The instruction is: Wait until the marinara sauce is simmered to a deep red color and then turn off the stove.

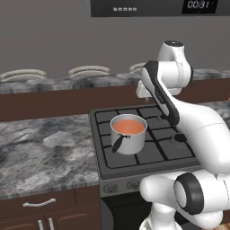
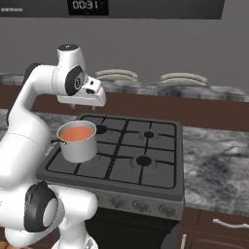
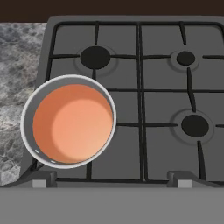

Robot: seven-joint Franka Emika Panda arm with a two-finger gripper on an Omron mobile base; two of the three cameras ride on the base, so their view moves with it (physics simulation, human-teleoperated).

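Waiting on sauce colour, my fingers wide and empty above the stove.
The marinara sauce (image 3: 72,122) sits lower left of the hand view in a steel saucepan (image 1: 128,134) on the stove (image 3: 144,109), pale orange, not deep red yet. I'd hold off the front knobs (image 2: 141,206), watch the colour, then reach down.

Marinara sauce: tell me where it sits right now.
The marinara sauce fills a steel saucepan on the stove's front-left burner in the left base view, beside the grey stone countertop.
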